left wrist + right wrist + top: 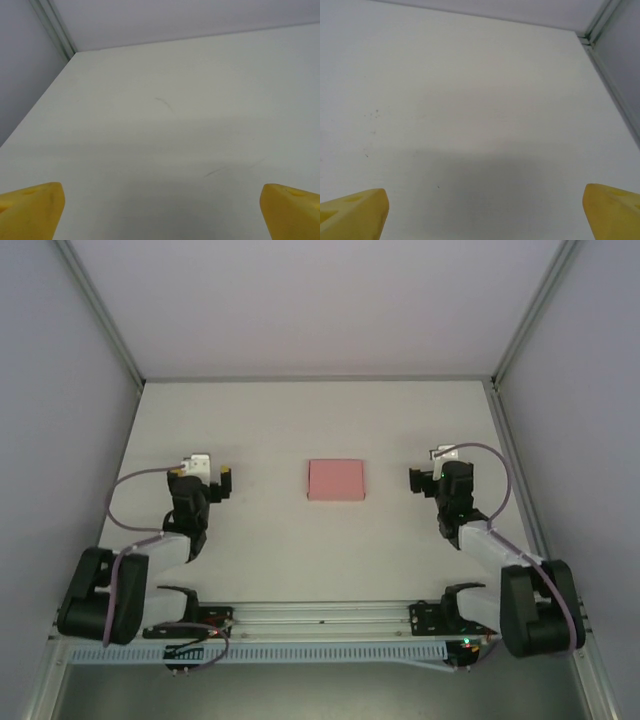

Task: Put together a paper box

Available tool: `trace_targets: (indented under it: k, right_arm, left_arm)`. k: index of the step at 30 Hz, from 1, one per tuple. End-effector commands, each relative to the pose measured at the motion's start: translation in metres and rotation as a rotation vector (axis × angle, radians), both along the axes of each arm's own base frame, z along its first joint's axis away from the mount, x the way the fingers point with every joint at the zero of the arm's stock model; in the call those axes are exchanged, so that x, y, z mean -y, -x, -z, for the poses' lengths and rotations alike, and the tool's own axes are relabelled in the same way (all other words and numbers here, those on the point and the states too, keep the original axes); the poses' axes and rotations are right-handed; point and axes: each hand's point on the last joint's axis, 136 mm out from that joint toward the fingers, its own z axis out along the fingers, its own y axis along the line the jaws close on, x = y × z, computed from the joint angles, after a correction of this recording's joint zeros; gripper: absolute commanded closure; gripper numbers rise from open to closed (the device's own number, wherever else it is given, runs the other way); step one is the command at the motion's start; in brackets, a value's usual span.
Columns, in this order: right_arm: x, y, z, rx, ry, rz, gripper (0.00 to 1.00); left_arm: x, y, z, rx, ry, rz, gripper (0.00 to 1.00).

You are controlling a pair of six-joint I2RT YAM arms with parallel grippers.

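The paper box [336, 480] lies on the white table as a small pink rectangle, closed or flat, midway between the two arms. My left gripper [203, 475] hovers to its left, well clear of it, and stands open. In the left wrist view its yellow fingertips [31, 210] sit far apart at the bottom corners, and the left gripper [161, 212] has bare table between them. My right gripper [438, 476] is to the right of the box, also apart from it and open. Bare table likewise lies between the right gripper's [485, 212] yellow fingertips [354, 214].
The white table [320, 550] is bounded by grey enclosure walls and metal frame posts at the back corners [138, 380]. A rail [320, 618] with the arm bases runs along the near edge. Faint scuff marks [165, 102] show on the surface.
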Motion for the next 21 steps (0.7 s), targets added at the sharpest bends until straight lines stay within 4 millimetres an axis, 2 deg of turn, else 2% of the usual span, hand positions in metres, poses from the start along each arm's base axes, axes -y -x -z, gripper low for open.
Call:
trace_targets:
  k: [1, 5, 6, 7, 8, 9, 11, 13, 15, 16, 21]
  right_arm:
    - [-0.006, -0.018, -0.025, 0.213, -0.081, -0.026, 0.00]
    - [-0.006, -0.017, -0.008, 0.246, -0.114, -0.058, 0.00]
    - [0.000, -0.017, -0.007, 0.263, -0.141, -0.038, 0.00]
    - [0.008, -0.017, 0.007, 0.213, -0.169, -0.016, 0.00]
    - [0.016, -0.027, 0.009, 0.246, -0.209, 0.008, 0.00]
    - [0.019, -0.035, 0.006, 0.278, -0.234, 0.017, 0.00]
    - [0.027, -0.036, 0.018, 0.119, -0.240, 0.043, 0.00]
    - [0.030, -0.038, 0.009, 0.238, -0.229, 0.072, 0.00]
    - [0.038, -0.035, 0.015, 0.171, -0.223, 0.119, 0.00]
    - [0.035, -0.037, 0.017, 0.145, -0.216, 0.109, 0.00]
    - [0.029, -0.037, 0.015, 0.174, -0.208, 0.075, 0.00]
  left_arm:
    - [-0.013, -0.015, -0.028, 0.160, -0.026, -0.018, 0.00]
    - [-0.029, -0.012, -0.013, 0.192, 0.034, -0.052, 0.00]
    - [-0.037, -0.016, -0.011, 0.199, 0.038, -0.079, 0.00]
    - [-0.040, -0.022, -0.008, 0.169, 0.065, -0.089, 0.01]
    - [-0.037, -0.023, -0.003, 0.132, 0.086, -0.048, 0.00]
    - [-0.035, -0.024, -0.006, 0.156, 0.076, -0.026, 0.00]
    - [-0.034, -0.024, -0.004, 0.139, 0.081, -0.023, 0.00]
    - [-0.034, -0.024, -0.004, 0.138, 0.078, -0.023, 0.00]
    - [-0.034, -0.025, -0.004, 0.143, 0.076, -0.024, 0.00]
    - [-0.034, -0.025, -0.005, 0.143, 0.076, -0.023, 0.00]
    - [-0.034, -0.024, -0.004, 0.142, 0.075, -0.026, 0.00]
